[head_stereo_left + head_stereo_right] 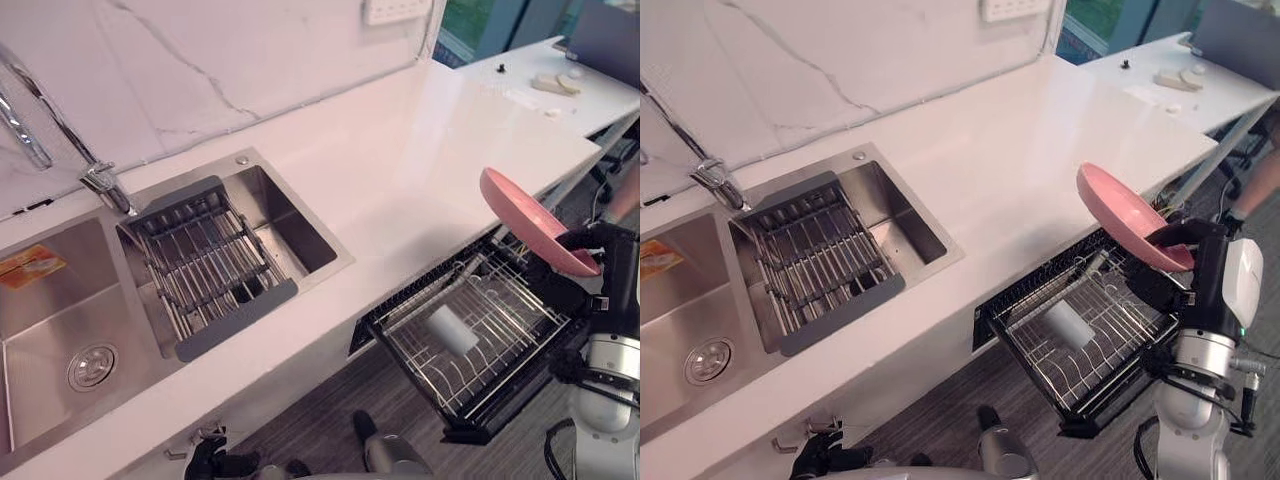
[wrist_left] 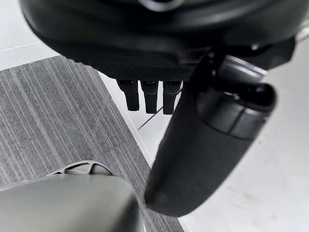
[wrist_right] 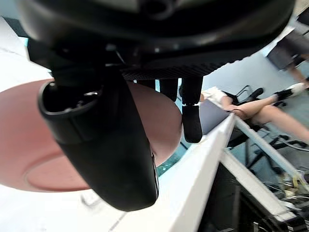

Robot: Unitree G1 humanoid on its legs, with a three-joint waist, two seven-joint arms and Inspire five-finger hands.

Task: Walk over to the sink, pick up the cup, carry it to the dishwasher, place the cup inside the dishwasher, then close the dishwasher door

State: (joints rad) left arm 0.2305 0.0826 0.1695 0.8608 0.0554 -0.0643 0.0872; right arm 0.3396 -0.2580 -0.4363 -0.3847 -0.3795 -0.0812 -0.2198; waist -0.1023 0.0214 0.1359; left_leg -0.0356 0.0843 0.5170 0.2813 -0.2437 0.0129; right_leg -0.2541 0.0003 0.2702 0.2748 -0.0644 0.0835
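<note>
A pink plate [image 1: 530, 215] hangs tilted above the pulled-out dishwasher rack [image 1: 520, 300], at the counter's right end. My right hand [image 1: 1175, 238] is shut on its lower edge. In the right wrist view the thumb [image 3: 111, 145] lies across the plate's underside [image 3: 29, 145] and the fingers [image 3: 191, 116] curl behind it. A white cup [image 1: 452, 328] lies on its side in the rack, below and to the left of the plate. My left hand [image 1: 205, 460] hangs low by the cabinet front, with relaxed fingers [image 2: 149, 94] and nothing in it.
The steel double sink [image 1: 40, 320] is at the left, with a grey wire drainer basket [image 1: 205, 260] over one basin and a faucet [image 1: 100, 180] behind. The white counter [image 1: 430, 150] runs between sink and dishwasher. A white desk [image 1: 560, 90] stands at the back right. A person's legs [image 3: 270, 116] show beyond.
</note>
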